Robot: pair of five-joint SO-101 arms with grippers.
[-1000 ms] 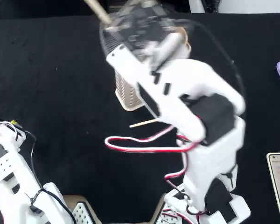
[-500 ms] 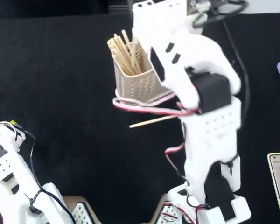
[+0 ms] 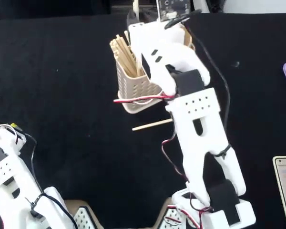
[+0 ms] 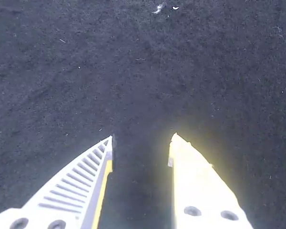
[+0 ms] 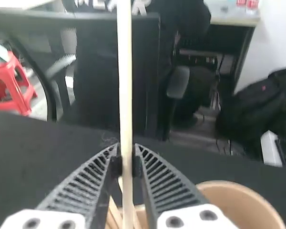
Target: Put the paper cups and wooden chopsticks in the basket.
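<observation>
Black ribbed jaws of the right gripper [image 5: 126, 151] clamp a pale wooden chopstick [image 5: 125, 71], held upright. Just below it are the rim of a brown paper cup [image 5: 238, 196] and the beige perforated plastic basket [image 3: 138, 90], already holding a bundle of sticks. One loose chopstick [image 3: 152, 125] lies on the black table cloth [image 3: 62, 95] near the basket. The left gripper [image 4: 140, 143] hangs released over the cloth. Step in hand, probably: depositing the held stick. Next: lower it into the basket, let go, fetch the loose one.
</observation>
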